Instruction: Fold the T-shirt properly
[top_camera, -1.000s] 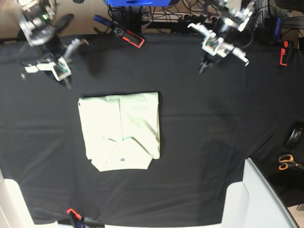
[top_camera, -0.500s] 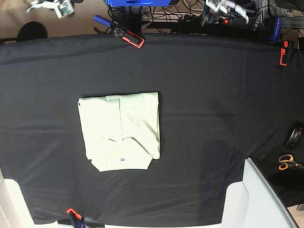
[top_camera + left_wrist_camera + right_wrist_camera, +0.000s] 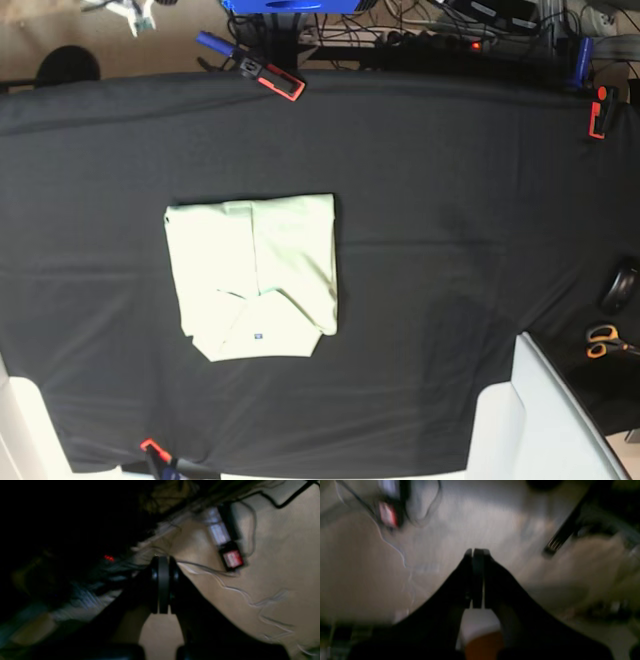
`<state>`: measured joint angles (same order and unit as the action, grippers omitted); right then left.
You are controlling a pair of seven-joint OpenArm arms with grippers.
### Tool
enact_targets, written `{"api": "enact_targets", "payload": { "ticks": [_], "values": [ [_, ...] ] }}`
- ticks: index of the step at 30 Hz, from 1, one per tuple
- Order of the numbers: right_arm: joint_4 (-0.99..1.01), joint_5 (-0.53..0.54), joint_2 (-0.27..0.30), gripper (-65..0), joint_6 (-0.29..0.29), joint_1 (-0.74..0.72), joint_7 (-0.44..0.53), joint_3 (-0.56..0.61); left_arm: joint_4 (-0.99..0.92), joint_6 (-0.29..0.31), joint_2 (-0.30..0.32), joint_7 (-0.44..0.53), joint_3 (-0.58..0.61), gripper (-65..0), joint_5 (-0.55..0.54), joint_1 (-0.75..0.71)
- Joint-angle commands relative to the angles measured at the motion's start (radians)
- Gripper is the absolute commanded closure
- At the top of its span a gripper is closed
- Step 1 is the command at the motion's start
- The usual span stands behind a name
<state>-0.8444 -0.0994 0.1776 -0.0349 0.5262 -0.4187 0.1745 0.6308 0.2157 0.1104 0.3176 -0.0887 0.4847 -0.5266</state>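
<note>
The T-shirt (image 3: 255,275) lies folded into a compact pale mint rectangle left of the middle of the black tablecloth (image 3: 450,220), its tiny dark label near the front edge. No gripper is near it. In the left wrist view my left gripper (image 3: 163,560) is shut and empty, out over the floor and cables. My right gripper (image 3: 476,552) is likewise shut on nothing, above bare floor. In the base view only a white bit of the right arm (image 3: 128,14) shows, at the top left edge.
Red-and-black clamps (image 3: 275,78) (image 3: 597,112) (image 3: 155,450) pin the cloth's edges. Orange-handled scissors (image 3: 605,342) and a black mouse (image 3: 620,288) lie at the right edge. A white board (image 3: 545,420) juts in at the bottom right. Cables run behind the table.
Both arms have drawn back from over the table's far edge and left the base view almost entirely. The folded T-shirt has not moved.
</note>
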Motion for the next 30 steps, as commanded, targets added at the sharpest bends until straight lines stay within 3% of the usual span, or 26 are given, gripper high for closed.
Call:
{"api": "enact_targets", "payload": {
  "ticks": [1, 3, 7, 10, 13, 30],
  "values": [
    [0.086, -0.001, 0.001, -0.6, 0.002, -0.03, 0.04, 0.001, -0.059, 0.0, 0.01, 0.001, 0.0, 0.0, -0.004, 0.02],
    [0.288, -0.003, 0.001, -0.9, 0.002, -0.111, 0.148, 0.001, -0.211, 0.0, 0.01, -0.011, 0.005, 0.0, 0.006, 0.113],
    [0.695, -0.006, 0.006, -1.0, 0.002, -0.288, 0.492, 0.003, -0.527, 0.0, 0.012, -0.048, 0.005, 0.0, 0.004, 0.326],
    [0.813, -0.007, 0.01, -1.0, 0.002, -0.352, 0.663, 0.004, -0.555, 0.0, 0.012, -0.05, -0.003, 0.0, -0.002, 0.386],
    [0.814, -0.004, 0.026, -1.0, 0.002, -0.357, 0.708, -0.005, -0.553, 0.0, 0.008, -0.05, -0.004, 0.0, -0.002, 0.408],
    [0.825, -0.007, 0.03, -1.0, 0.002, -0.326, 0.702, 0.003, -0.526, 0.0, 0.004, -0.045, -0.004, 0.0, -0.004, 0.426]
  ]
}}
